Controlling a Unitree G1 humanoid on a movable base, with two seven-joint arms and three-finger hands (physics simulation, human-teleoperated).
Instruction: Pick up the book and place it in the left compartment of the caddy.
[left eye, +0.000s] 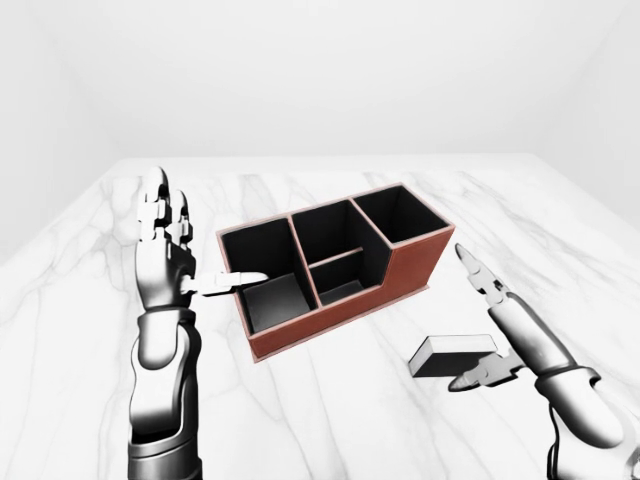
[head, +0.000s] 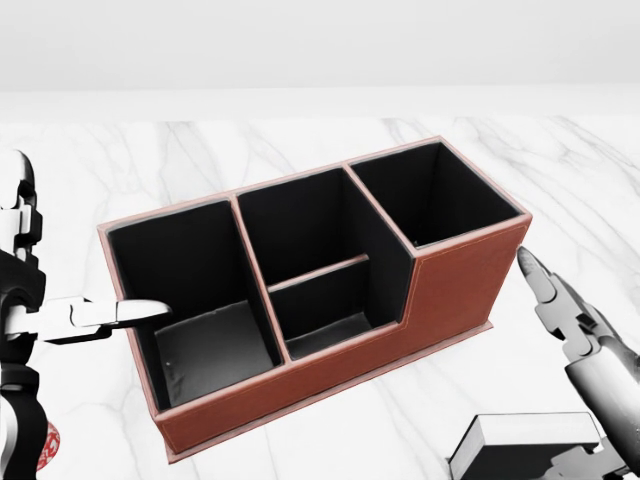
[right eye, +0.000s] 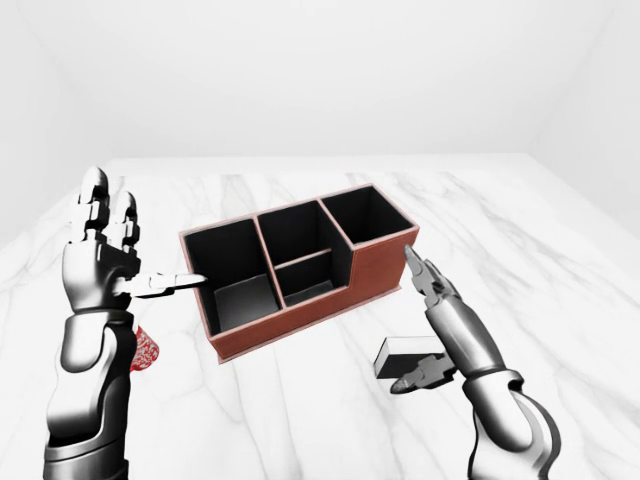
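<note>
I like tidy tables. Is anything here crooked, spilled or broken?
Nothing is spilled or broken. The brown leather caddy with black compartments stands upright but sits at a slant to the white marble table edge. The dark book with white pages stands on its edge outside it, by the open right hand. The left hand is raised, open.

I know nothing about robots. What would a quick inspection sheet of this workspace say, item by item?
Surface: white marble table.
Job's things: book standing on its edge, outside the caddy; brown caddy upright, its left compartment holds nothing.
Clutter: small red object beside the left arm.
Robot hands: left robot hand open, raised beside the caddy; right robot hand open, fingers near the book.
Cables: nothing seen.
Surroundings: plain white walls.
</note>
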